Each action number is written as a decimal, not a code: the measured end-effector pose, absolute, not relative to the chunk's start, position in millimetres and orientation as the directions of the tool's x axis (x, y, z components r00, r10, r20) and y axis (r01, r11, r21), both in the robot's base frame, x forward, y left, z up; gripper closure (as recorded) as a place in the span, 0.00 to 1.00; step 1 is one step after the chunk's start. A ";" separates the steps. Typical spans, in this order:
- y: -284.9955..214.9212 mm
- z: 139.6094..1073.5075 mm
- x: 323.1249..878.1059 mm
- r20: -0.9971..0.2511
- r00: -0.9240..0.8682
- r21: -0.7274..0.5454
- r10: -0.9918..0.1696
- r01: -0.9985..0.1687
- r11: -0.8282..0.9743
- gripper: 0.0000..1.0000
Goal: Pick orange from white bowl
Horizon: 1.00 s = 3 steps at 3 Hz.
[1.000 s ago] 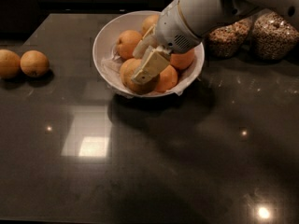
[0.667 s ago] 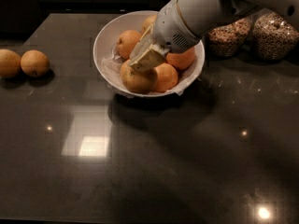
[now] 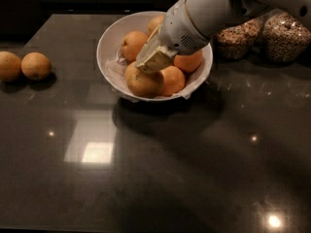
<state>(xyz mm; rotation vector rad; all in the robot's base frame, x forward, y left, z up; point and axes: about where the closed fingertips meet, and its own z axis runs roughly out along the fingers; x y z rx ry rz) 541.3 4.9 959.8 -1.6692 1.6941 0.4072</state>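
Observation:
The white bowl (image 3: 106, 41) stands at the back middle of the dark table, with a crinkled white liner inside. The orange (image 3: 142, 84), the largest and dullest one, lies at the bowl's front. My gripper (image 3: 153, 59) reaches down into the bowl from the upper right, its tip just above the top of that orange. Smaller, brighter oranges lie around it: one at the left (image 3: 133, 45), one at the front right (image 3: 173, 80), one partly under my arm (image 3: 189, 62), and one at the back (image 3: 155, 22).
Two loose oranges (image 3: 35, 65) (image 3: 8, 66) lie on the table at the far left. Two glass jars of grains (image 3: 238, 37) (image 3: 286, 35) stand at the back right, behind my arm. The table top (image 3: 160, 169) is dark and glossy with light reflections.
My gripper has opened in place just above the large orange. The orange has stayed in the bowl.

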 end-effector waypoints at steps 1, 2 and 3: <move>5.0 959.9 541.2 -0.671 0.090 -0.254 -0.736 -0.960 0.114 0.12; 6.3 960.8 540.3 -0.671 0.094 -0.255 -0.735 -0.961 0.110 0.00; 6.1 958.2 540.4 -0.671 0.090 -0.251 -0.736 -0.962 0.111 0.02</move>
